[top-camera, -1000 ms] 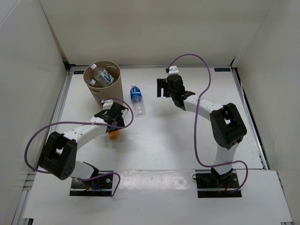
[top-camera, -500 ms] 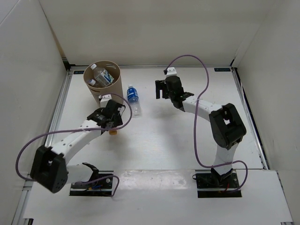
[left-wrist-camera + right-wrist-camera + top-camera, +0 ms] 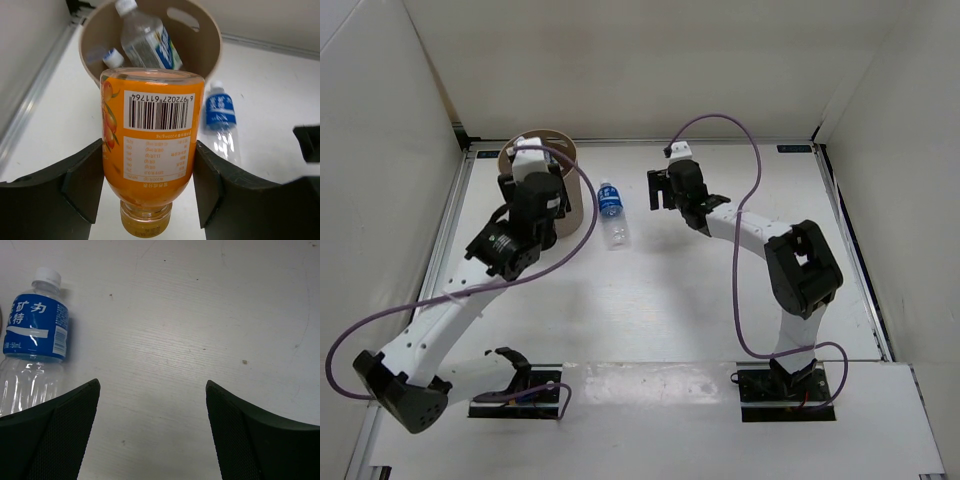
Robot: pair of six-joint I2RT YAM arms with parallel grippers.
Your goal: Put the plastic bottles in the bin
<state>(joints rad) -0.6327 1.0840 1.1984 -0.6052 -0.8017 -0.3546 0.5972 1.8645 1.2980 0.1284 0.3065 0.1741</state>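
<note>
Top view, left gripper [image 3: 533,188]: it is hanging raised over the near side of the bin [image 3: 582,196], hiding most of the bin's mouth; what it is gripping cannot be told from here.
Top view, blue-label bottle [image 3: 611,212]: it is lying on the tabletop [image 3: 720,300] just beside the bin, on the bin's right, cap pointing to the far wall.
Top view, right gripper [image 3: 660,188]: it is hovering near that bottle, on its right, apart from it.
Left wrist, orange bottle [image 3: 147,150]: the left gripper's two fingers are clamping it by the sides, cap pointing down, barcode label facing the camera.
Left wrist, bin: it is standing upright just beyond the orange bottle, mouth open.
Left wrist, bin contents: a white-blue-label bottle [image 3: 150,42] is leaning inside, and the white cap of a second bottle [image 3: 114,57] is showing beside it.
Right wrist, right gripper: its fingers are standing wide apart, holding nothing, above bare tabletop.
Right wrist, blue-label bottle: it is lying at the left edge, beyond the left finger, not touching it.
</note>
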